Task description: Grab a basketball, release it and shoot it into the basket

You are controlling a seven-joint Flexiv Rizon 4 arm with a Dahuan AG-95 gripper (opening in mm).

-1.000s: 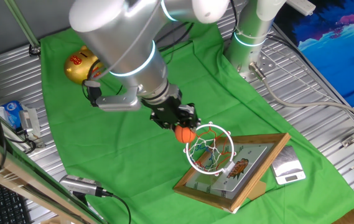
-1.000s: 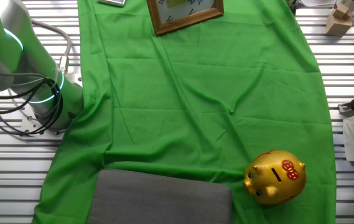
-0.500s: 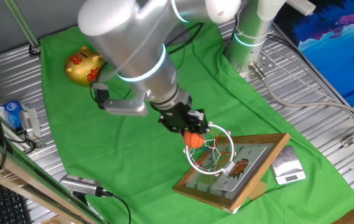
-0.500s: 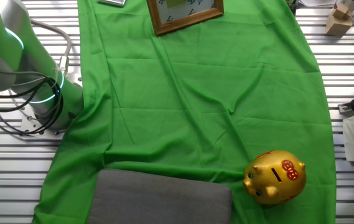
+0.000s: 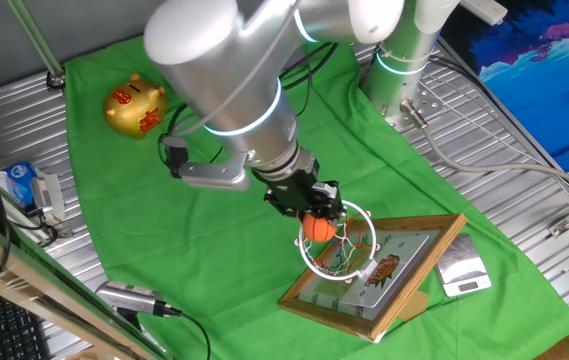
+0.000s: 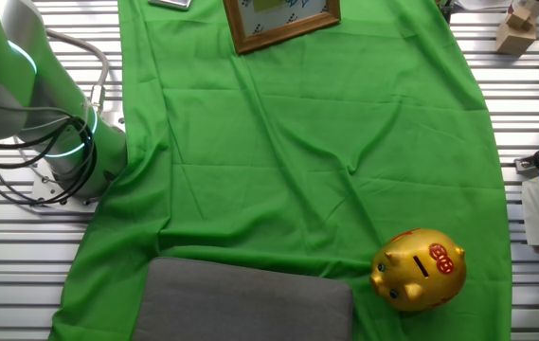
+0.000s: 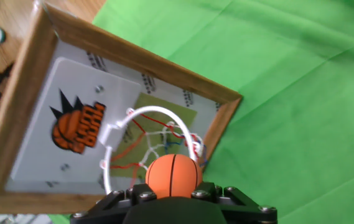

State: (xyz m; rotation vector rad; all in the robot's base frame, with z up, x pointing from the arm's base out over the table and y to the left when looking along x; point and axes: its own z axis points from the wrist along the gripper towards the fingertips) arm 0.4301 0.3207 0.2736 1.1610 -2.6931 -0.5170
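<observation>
Tool (image 5: 314,212) pinches the basketball (image 7: 173,175) across its middle, low centre frame above the basket (image 7: 149,143); looks light, smooth, slip-prone.

Landmark: the basket (image 5: 338,240), its ring and red, white and blue net fixed to a wood-framed backboard that lies tilted on the green cloth (image 5: 204,230). The gripper (image 5: 309,213) hangs over the ring's left rim, fingers closed around the basketball (image 5: 315,228). The ball sits just inside the ring's left edge, above the net. The silver arm (image 5: 229,90) rises up and to the left of the basket. A gold piggy bank (image 5: 136,107) with red marks stands well apart from the basket, at the cloth's far left corner. A small silver scale (image 5: 462,268) lies just right of the backboard, on the green cloth.
</observation>
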